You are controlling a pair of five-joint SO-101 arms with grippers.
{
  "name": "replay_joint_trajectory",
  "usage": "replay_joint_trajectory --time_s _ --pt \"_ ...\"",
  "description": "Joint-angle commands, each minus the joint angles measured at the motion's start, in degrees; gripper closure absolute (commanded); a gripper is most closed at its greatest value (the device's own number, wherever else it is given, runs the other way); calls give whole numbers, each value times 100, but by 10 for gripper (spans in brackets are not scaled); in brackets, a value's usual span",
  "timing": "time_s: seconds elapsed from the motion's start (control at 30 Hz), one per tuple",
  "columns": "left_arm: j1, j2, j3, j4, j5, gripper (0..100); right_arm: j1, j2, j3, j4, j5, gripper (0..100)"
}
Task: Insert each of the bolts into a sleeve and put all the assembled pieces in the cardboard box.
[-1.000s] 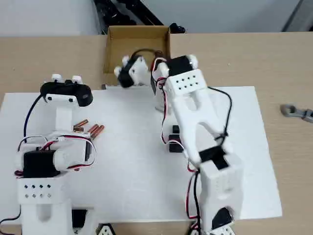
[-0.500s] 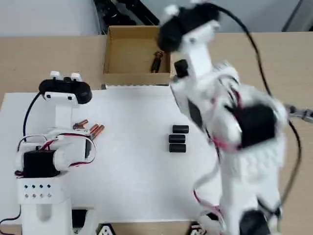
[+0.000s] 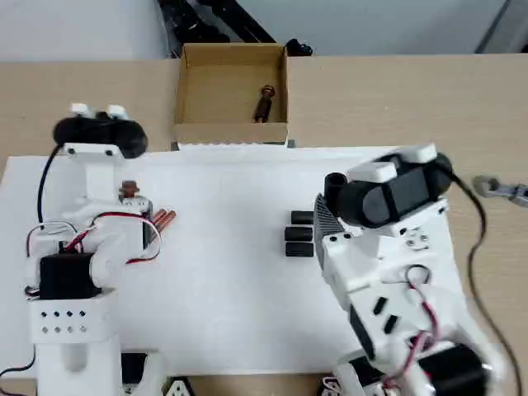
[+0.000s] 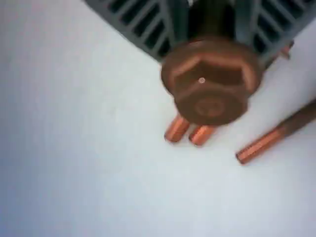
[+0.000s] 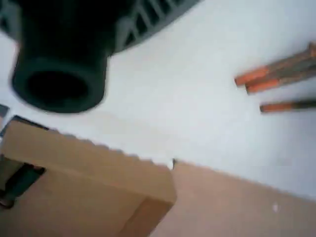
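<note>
My left gripper (image 3: 129,196) is shut on a copper bolt (image 3: 129,190), whose hex head (image 4: 210,81) faces the left wrist camera between the ribbed jaws (image 4: 212,19). Loose bolts (image 3: 162,219) lie on the white sheet just beside it. My right gripper (image 3: 318,219) sits at the top of a column of three black sleeves (image 3: 299,241). In the right wrist view a black sleeve (image 5: 59,84) sits end-on between the jaws, which stand tight on it. The cardboard box (image 3: 231,132) at the back holds one assembled piece (image 3: 266,103).
A white sheet (image 3: 223,289) covers the work area on the wooden table. A metal wrench (image 3: 499,188) lies off the sheet at the right. Dark gear (image 3: 206,21) stands behind the box. The box corner (image 5: 148,197) is close to the right wrist camera.
The right arm pulled back from the box, leaving an assembled piece inside, and came down at the sleeves. The left arm shifted slightly toward the back with a bolt held up.
</note>
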Motion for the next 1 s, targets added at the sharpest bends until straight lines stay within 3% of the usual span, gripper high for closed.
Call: replay_joint_trajectory --time_s 0.0,0.33,0.6,0.73,0.97 --pt "18 -114 -303 -554 308 995 -75 -919 1837 -1692 -413 996" --pt "149 -114 -303 -1697 563 995 -919 -1174 3525 -3618 -440 996" --pt "1688 -105 -725 -2875 756 995 -1200 -804 3974 -4198 -387 996" --pt "2295 -88 -1086 -2866 756 995 -1200 -822 4044 -4207 88 996" --pt "3059 -88 -1499 -2505 756 995 -1200 -822 4044 -4207 114 996"
